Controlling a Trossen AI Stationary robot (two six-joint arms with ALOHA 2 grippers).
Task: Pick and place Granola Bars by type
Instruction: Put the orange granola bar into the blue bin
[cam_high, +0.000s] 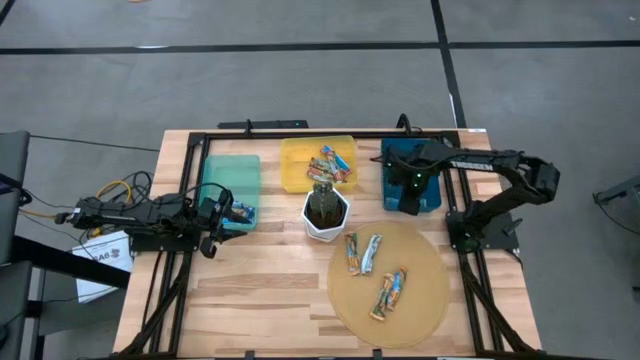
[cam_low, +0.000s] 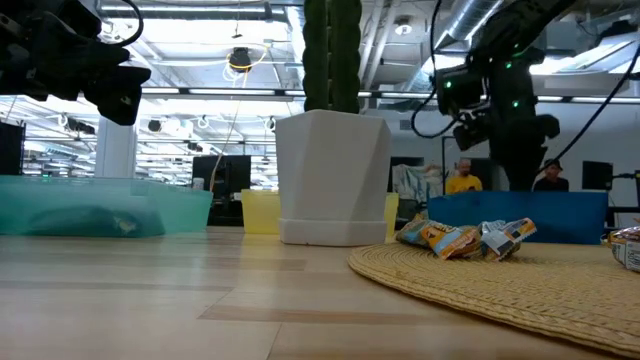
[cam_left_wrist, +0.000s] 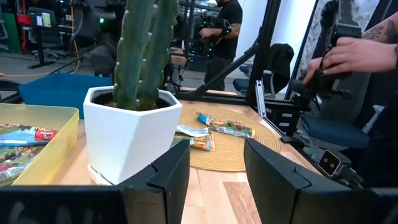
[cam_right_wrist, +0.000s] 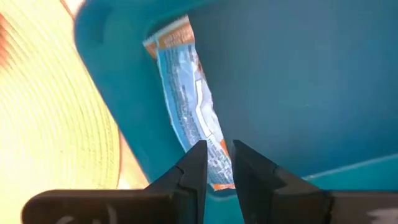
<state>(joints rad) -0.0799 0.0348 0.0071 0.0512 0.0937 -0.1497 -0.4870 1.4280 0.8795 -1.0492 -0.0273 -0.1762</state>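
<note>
Desk (cam_high: 260, 290): pale wood slats in a dark frame, carrying three bins along the far side, a pot in the middle and a round mat on the near right.
Woven mat (cam_high: 425, 300): round straw-coloured disc; four Granola Bars (cam_high: 372, 253) lie on it unsorted, two side by side near the pot, two touching nearer the front.
Yellow bin (cam_high: 300, 165): far centre, holding a few bars with orange and blue wrappers.
Green bin (cam_high: 232, 180): far left; a bar or two sits in its near corner, partly hidden by the left arm.
Blue bin (cam_high: 392, 180): far right, with the right arm over it.
White pot (cam_high: 326, 212): holds a cactus and stands between bins and mat, just beside the nearest bars.
Right pincer (cam_right_wrist: 217, 163): inside the blue bin, fingers narrowly parted with a blue and orange bar (cam_right_wrist: 189, 93) right in front of the tips; the bar leans against the bin wall, and it looks released rather than gripped.
Left pincer (cam_left_wrist: 214, 177): over the desk's left edge beside the green bin, fingers moderately apart, nothing between them.
Risk, bar: propped on the wall, it may be dragged up if the fingertips catch the wrapper on the way out.
Risk, pot: a low swing toward the mat could clip the cactus, since it stands close to the nearest bars.
Risk, paired bars: touching wrappers could cause a double pick.
</note>
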